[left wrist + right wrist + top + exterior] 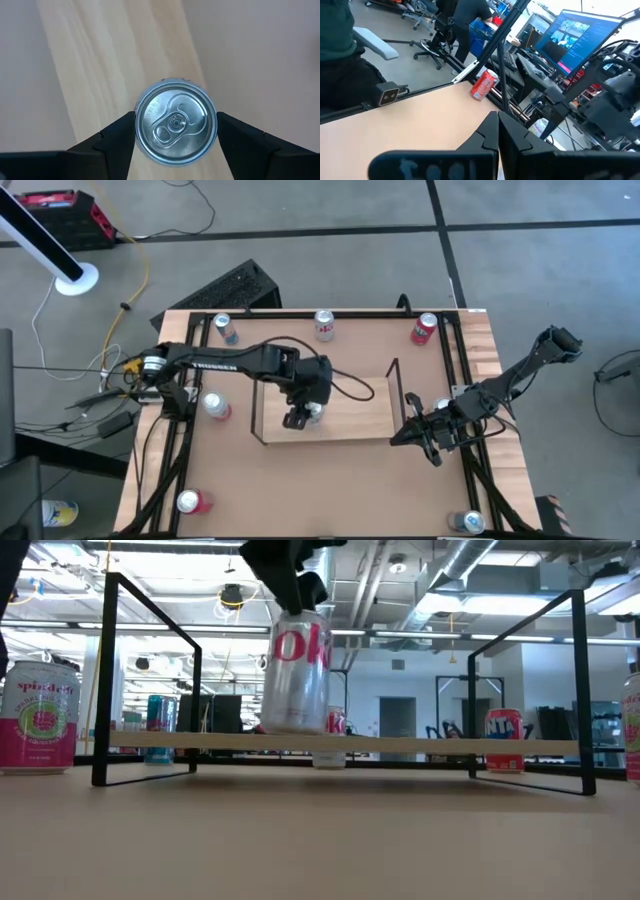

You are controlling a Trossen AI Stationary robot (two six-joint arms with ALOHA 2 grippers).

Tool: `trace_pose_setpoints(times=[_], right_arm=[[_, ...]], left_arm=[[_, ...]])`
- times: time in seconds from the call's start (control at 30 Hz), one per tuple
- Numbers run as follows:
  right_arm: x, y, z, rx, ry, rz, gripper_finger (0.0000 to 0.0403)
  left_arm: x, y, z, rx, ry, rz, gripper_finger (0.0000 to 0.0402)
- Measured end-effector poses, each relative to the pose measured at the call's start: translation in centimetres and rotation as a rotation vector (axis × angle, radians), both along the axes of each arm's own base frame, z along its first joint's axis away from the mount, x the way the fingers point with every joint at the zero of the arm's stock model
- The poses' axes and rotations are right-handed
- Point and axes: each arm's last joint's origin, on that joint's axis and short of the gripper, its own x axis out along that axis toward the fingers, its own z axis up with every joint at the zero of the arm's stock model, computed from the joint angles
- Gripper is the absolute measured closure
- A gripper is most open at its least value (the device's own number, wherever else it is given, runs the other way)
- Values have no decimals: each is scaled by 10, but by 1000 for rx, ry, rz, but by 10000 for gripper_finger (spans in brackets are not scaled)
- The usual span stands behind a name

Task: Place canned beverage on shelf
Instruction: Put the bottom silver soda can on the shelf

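**Silver can on light-wood shelf, left fingers flanking it**

Silver aluminium, pink lettering: the canned beverage [298,670] upright on the board of the shelf [355,412], toward the board's left half in the high view, base flat on the wood in the low view. Seen from above in the left wrist view: can lid [175,121] centred between the two dark fingers [117,137], one on each side of the rim, close against it; cannot tell whether touching or just clear. Left gripper [299,418] straight over the can, jaws spread about a can's width around its top. In the low view, dark fingers reaching down onto the can's upper rim only, body of the can bare below.

Black wire uprights at both short ends of the shelf; can standing well inside them, nearer the left-hand upright in the low view.

Right gripper [428,438] parked off the shelf's right end, near the table's right rail, jaws pressed together, nothing between them. Right wrist view: closed fingertips [498,131] over bare brown tabletop [420,120], a red can [483,85] standing by the black rail beyond.

Elsewhere on the table: pink-and-white can [39,716] at far left in the low view, other cans [324,326] spread around the table's edges, well apart from the shelf.
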Motion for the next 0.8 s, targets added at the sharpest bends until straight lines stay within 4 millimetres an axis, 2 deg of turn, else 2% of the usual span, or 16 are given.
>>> trace_pose_setpoints(times=[0.1,0.43,0.8], right_arm=[[0,0,0,1,-3,0,378],[0,0,1,-3,-8,0,378],[1,-1,0,-3,-7,-8,378]], left_arm=[[0,2,-8,-39,11,3,161],[-3,-1,-7,-77,41,47,148],[-18,-1,13,-67,8,77,134]])
